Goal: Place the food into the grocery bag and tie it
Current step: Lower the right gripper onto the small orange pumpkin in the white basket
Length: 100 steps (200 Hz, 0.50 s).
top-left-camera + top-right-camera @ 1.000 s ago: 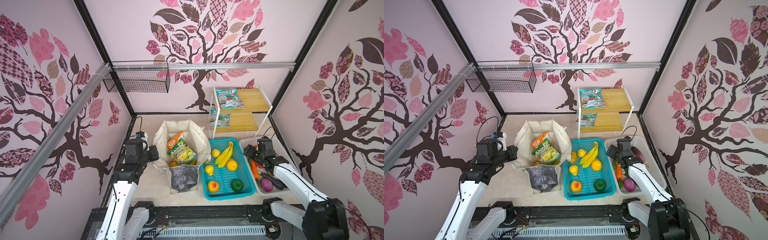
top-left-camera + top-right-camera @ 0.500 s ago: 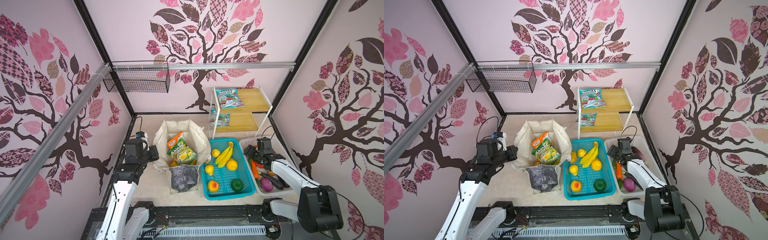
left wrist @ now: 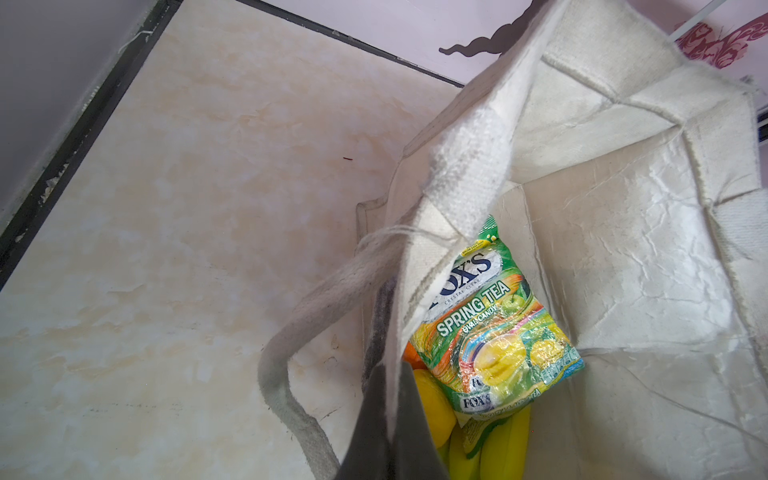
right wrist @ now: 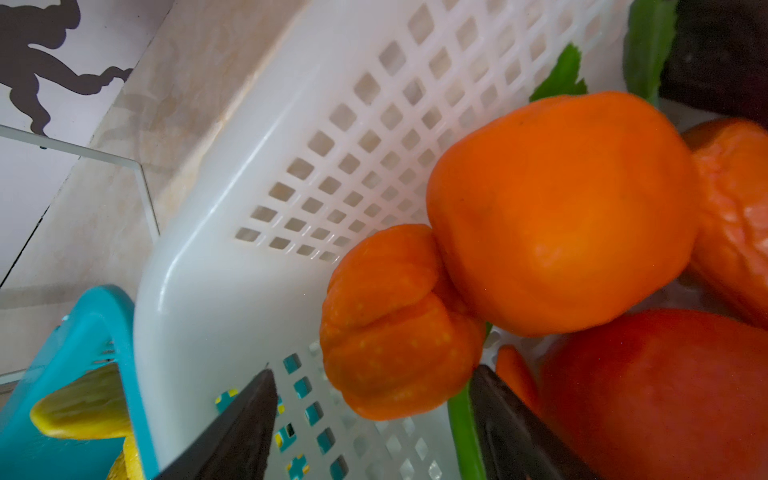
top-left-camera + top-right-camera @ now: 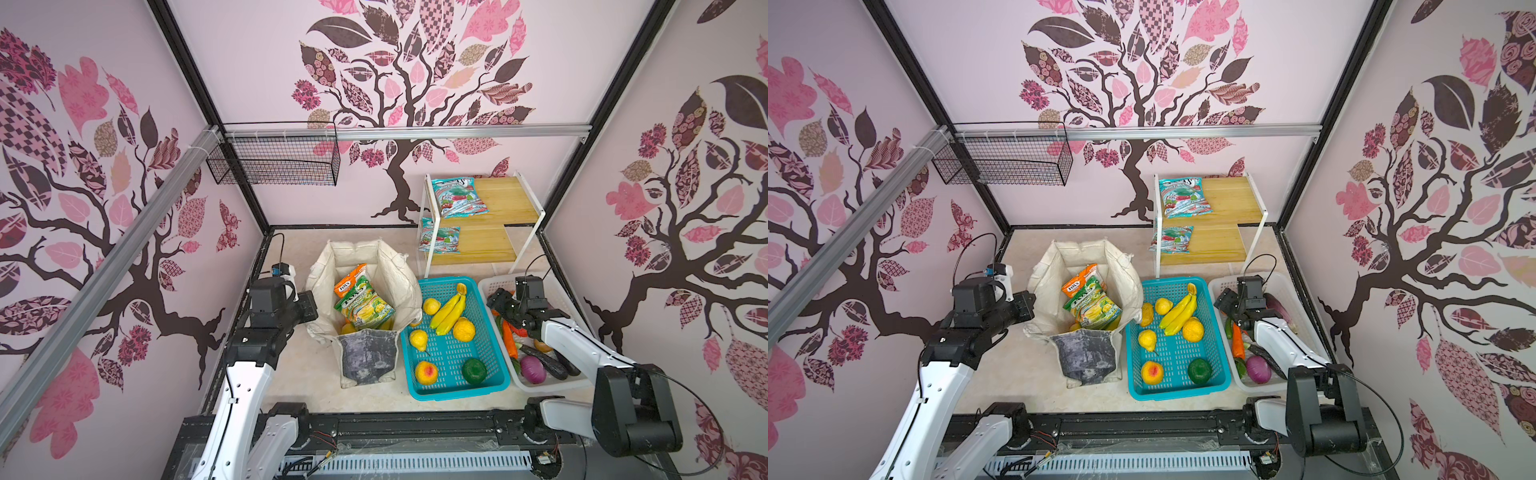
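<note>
The cream grocery bag (image 5: 332,266) (image 5: 1059,257) stands open at centre. An orange FOX'S packet (image 5: 350,280) and a green-yellow packet (image 5: 365,305) (image 3: 490,332) lie inside it on yellow bananas (image 3: 503,449). My left gripper (image 5: 309,301) (image 3: 392,374) is shut on the bag's left rim. Another banana bunch (image 5: 449,307) and an orange (image 5: 464,329) lie in the teal basket (image 5: 490,374). My right gripper (image 5: 496,301) (image 4: 372,374) stands open in the white basket (image 5: 494,282), its jaws either side of a small ribbed orange vegetable (image 4: 395,324), beside a red vegetable (image 4: 665,395).
The white basket also holds a carrot (image 5: 508,338), a purple onion (image 5: 533,369) and an aubergine (image 5: 544,359). A wooden shelf (image 5: 507,199) with sweet packets stands behind the baskets. A black wire basket (image 5: 274,162) hangs on the back left wall.
My right arm has folded in, and its gripper sits slightly deeper in the white basket with the jaws a little narrower. The left arm and bag have not moved.
</note>
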Each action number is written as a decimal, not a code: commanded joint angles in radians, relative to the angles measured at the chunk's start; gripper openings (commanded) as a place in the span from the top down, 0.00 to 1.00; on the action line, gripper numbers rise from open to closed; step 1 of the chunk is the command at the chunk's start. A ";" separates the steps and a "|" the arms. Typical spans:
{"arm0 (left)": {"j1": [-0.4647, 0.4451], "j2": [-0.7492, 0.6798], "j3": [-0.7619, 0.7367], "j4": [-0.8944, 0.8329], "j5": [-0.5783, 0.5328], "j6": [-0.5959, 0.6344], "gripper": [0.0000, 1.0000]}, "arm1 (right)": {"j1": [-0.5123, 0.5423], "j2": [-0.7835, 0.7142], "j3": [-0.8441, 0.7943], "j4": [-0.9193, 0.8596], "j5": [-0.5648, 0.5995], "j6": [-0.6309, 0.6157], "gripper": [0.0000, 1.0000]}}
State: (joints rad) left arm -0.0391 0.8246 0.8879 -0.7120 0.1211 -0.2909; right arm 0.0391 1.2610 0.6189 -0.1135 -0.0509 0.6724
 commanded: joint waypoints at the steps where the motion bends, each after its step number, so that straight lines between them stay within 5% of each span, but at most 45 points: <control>1: 0.004 -0.005 -0.021 0.019 0.003 0.009 1.00 | -0.030 -0.038 -0.027 0.000 -0.004 0.023 0.26; 100: 0.003 -0.014 -0.017 0.008 -0.017 0.001 1.00 | -0.033 0.062 -0.039 0.096 -0.068 0.050 0.25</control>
State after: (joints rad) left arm -0.0391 0.8242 0.8879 -0.7120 0.1196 -0.2909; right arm 0.0097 1.2854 0.5800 -0.0441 -0.1062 0.7052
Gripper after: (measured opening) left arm 0.047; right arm 0.768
